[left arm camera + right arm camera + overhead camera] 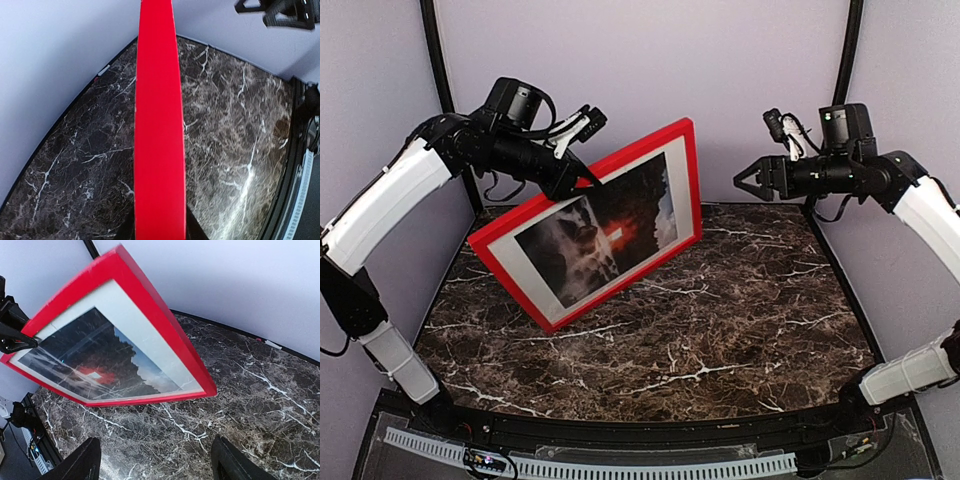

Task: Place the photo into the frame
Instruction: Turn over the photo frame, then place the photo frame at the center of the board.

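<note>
My left gripper (pixel 586 176) clamps the top edge of the frame (pixel 506 264) so it hangs tilted above the table (pixel 740 330), upper centre of the overhead view, the photo (pixel 595 235) already showing inside, while my right gripper (pixel 746 182) hangs open at upper right, clear of it.

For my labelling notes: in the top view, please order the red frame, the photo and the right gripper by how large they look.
1. red frame
2. photo, inside it
3. right gripper, smallest; it hangs raised, so nearness may distort it.

photo (pixel 600 235) inside frame (pixel 689 180), table (pixel 740 330) beneath
</note>
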